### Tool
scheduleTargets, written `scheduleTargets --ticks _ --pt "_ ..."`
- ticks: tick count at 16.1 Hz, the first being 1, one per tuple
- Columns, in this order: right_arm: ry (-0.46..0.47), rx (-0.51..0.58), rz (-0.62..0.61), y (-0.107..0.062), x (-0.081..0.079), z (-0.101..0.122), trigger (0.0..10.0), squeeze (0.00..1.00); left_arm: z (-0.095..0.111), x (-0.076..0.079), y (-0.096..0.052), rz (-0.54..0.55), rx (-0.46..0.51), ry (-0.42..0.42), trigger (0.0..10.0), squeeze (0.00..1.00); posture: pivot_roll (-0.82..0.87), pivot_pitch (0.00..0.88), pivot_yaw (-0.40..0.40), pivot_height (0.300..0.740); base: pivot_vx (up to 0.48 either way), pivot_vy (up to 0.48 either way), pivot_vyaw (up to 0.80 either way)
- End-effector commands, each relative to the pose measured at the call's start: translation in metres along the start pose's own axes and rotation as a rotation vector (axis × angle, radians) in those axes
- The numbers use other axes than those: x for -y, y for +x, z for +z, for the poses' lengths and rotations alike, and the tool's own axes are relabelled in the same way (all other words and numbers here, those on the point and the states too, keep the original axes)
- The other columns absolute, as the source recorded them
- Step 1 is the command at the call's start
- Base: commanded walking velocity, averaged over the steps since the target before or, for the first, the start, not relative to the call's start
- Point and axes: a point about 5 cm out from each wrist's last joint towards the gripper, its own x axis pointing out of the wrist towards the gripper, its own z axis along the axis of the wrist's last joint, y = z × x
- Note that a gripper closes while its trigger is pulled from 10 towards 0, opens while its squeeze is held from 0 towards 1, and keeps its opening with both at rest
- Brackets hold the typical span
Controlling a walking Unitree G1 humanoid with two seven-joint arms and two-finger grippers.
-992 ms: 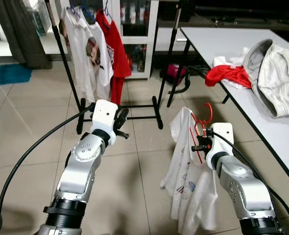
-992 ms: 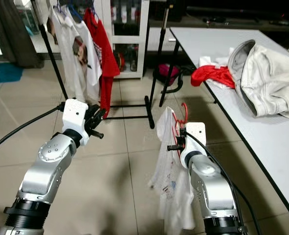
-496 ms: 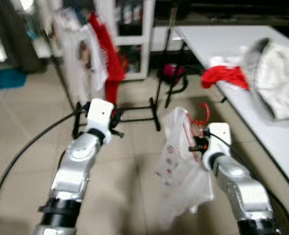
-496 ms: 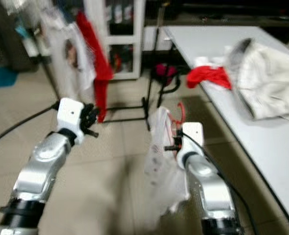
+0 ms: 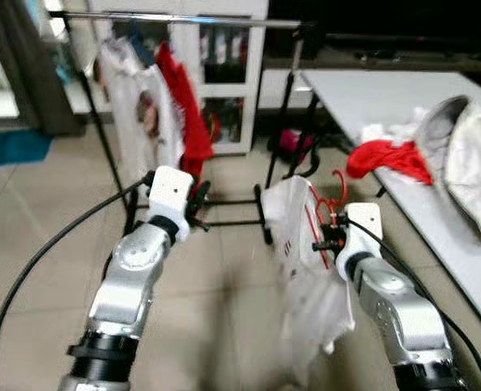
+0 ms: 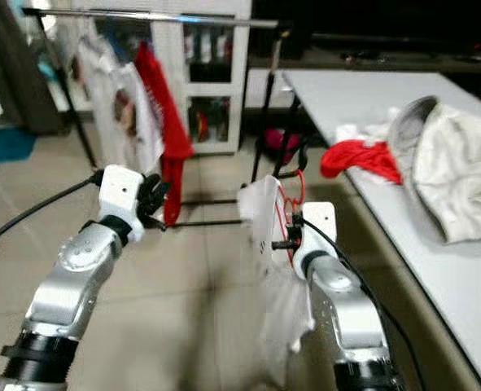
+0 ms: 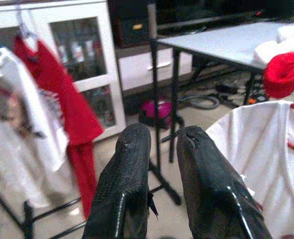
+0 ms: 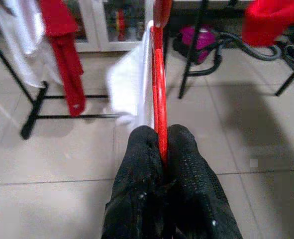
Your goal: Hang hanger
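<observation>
Compared with one second earlier, the clothes rack [image 5: 175, 19] is seen lower and nearer in the head views (its top rail is now in frame); this shift is attributed to camera motion. The white T-shirt [image 5: 301, 236] on the red hanger [image 5: 335, 189] is now swung up and blurred. The bench [image 5: 370, 94] with its heap of clothes [image 5: 460, 155] is at the right. Both arms are raised forward, elbows bent. The right end effector [image 8: 159, 149] is clamped on the hanger's red wire, below and right of the rail. The left end effector [image 7: 161, 144] holds nothing, fingers slightly parted.
</observation>
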Motion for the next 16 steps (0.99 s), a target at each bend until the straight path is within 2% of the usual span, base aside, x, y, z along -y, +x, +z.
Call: scheduleTargets --ticks 1,16 --pt "0.000 0.050 0.000 -0.0008 -0.0003 0.0124 10.0 0.00 0.0029 -0.0021 -0.0008 0.005 0.009 0.014 10.0 0.00 -0.02 0.002 -0.048 0.740 0.431 0.000 0.00" --pt "-0.007 0.076 0.012 0.0001 -0.0033 0.0139 10.0 0.00 0.0034 -0.0001 0.0001 -0.014 0.011 0.025 10.0 0.00 -0.02 0.000 -0.037 0.740 0.430 0.000 0.00"
